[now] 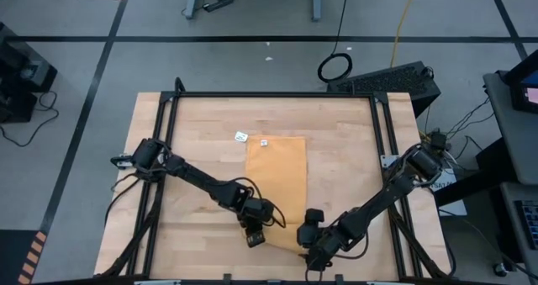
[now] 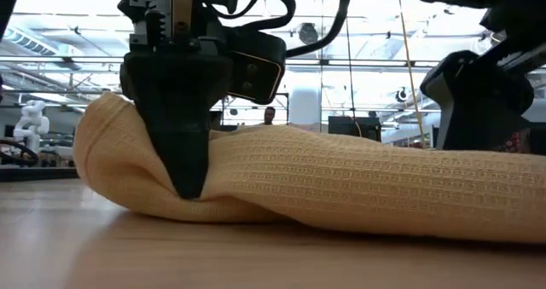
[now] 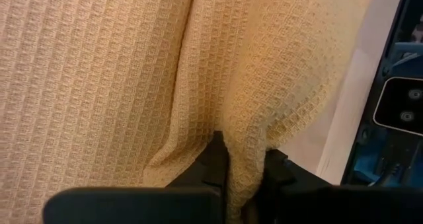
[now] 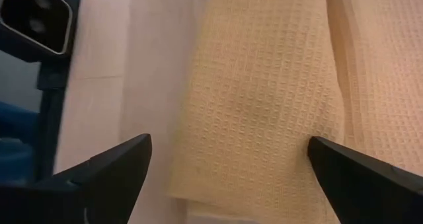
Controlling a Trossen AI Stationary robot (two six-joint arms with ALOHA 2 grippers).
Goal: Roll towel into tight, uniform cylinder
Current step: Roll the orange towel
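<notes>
Towel [image 1: 277,180] lying on the wooden table [image 1: 193,142], near the middle, long side running from the far edge toward the near edge. Small white label [image 1: 263,142] at its far edge; a small white scrap [image 1: 241,136] just beside it on the wood. Near end of the cloth lifted and folded over into a soft hump, seen clearly in the low view [image 2: 341,182].

Left gripper [image 1: 255,234] at the near left corner of the towel, fingers [image 3: 215,164] closed tight on a fold of the fabric, tips pressing down close to the table.

Right gripper [image 1: 311,253] at the near right corner, fingers [image 4: 99,174] spread wide apart above the cloth edge, holding nothing.
</notes>
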